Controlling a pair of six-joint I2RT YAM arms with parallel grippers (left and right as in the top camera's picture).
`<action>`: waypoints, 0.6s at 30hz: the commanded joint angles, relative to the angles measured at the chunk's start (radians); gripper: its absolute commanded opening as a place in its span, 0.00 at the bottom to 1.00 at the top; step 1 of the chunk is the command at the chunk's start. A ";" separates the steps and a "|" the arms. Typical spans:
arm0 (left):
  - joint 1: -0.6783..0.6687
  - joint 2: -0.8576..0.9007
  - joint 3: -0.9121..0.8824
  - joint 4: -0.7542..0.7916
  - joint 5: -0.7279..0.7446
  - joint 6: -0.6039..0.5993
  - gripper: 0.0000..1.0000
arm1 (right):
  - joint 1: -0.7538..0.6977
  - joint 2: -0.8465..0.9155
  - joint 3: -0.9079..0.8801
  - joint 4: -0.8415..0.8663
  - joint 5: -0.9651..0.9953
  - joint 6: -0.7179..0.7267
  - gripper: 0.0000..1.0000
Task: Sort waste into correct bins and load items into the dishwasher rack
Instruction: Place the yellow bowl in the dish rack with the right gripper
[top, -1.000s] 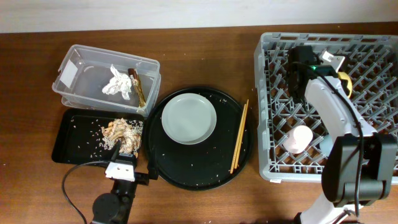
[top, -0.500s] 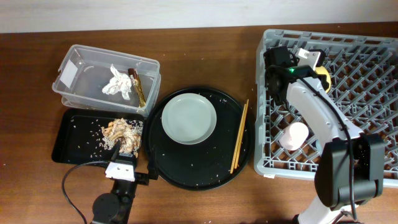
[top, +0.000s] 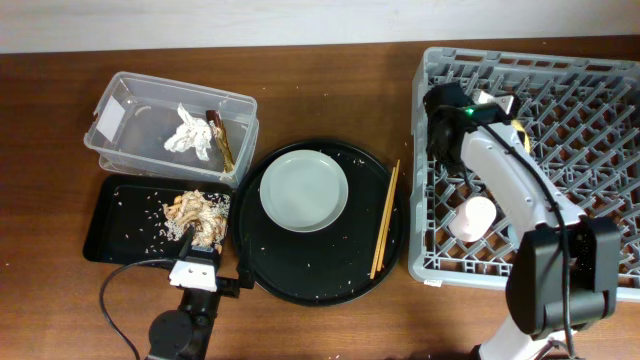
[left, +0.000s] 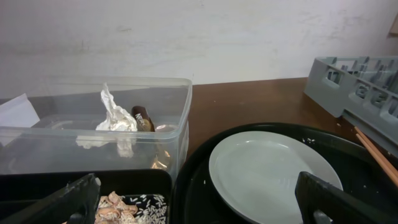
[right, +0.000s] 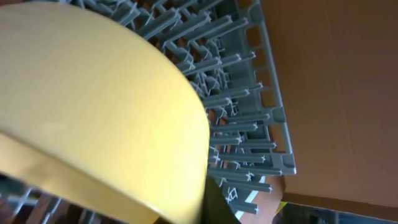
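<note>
My right gripper (top: 447, 115) is over the back left of the grey dishwasher rack (top: 600, 160), shut on the small yellow bowl (right: 93, 112), which fills the right wrist view. The pink cup (top: 473, 218) lies in the rack. The light blue cup is hidden. My left gripper (top: 195, 248) is open and empty at the shallow black tray's (top: 120, 215) near edge, by the food scraps (top: 195, 212). The grey-green plate (top: 304, 190) and chopsticks (top: 385, 220) lie on the round black tray. The tissue (top: 190, 132) and foil wrapper (top: 222, 138) lie in the clear tub (top: 130, 100).
The big round black tray (top: 320, 265) sits between the bins and the rack, with crumbs scattered on it. The left wrist view shows the plate (left: 273, 174), the tub (left: 93, 137) and the rack's corner (left: 360, 81). A black cable (top: 110, 300) loops at the front left.
My right arm has swung left along the back of the rack with the yellow bowl in its grip. The left arm has not moved.
</note>
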 joint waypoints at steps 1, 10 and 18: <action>0.008 -0.008 -0.006 0.002 -0.003 0.012 0.99 | 0.030 0.017 -0.017 -0.069 -0.186 0.053 0.04; 0.008 -0.008 -0.006 0.002 -0.003 0.012 0.99 | 0.049 -0.086 0.161 -0.183 -0.371 0.020 0.56; 0.008 -0.008 -0.006 0.002 -0.003 0.012 0.99 | 0.171 -0.106 0.214 -0.164 -1.138 -0.208 0.52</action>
